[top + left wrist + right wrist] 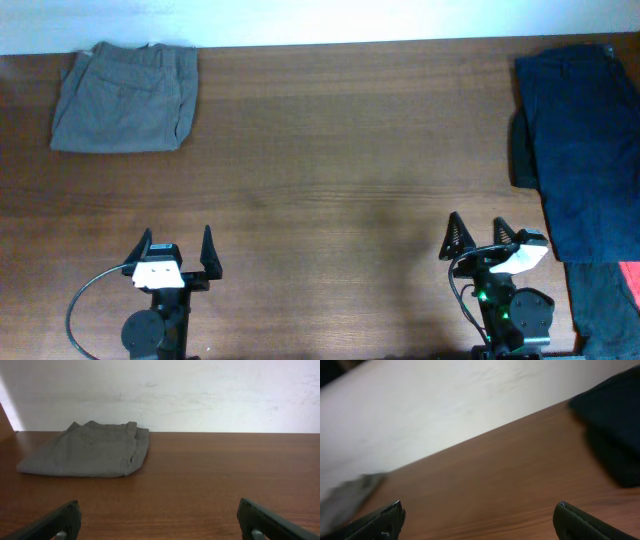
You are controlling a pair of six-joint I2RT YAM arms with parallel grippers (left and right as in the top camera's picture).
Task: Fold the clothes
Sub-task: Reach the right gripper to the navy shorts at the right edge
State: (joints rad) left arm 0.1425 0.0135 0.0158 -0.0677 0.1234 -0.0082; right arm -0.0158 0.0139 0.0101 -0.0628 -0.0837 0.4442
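the left gripper (pixel 177 243) stood near the front edge of the table (pixel 340 170), with its two fingers wide apart and nothing between them. the grey-khaki trousers (pixel 125 97) lay folded at the far left corner, well apart from this gripper, ahead of it and a little to its left. in the left wrist view they sat at the upper left, near the white wall (pixel 200 390).

the right gripper (pixel 478 238) was near the front edge on the right side, its fingers spread and empty. the dark navy-blue trousers (pixel 585 150) lay along the right edge of the table, ahead of this gripper and to its right, not touching it. a black garment (pixel 600 310) lay near the gripper on its right side, and a red garment (pixel 631 280) showed at the very edge of the overhead view. the right wrist view was blurred and showed dark cloth at the upper right.
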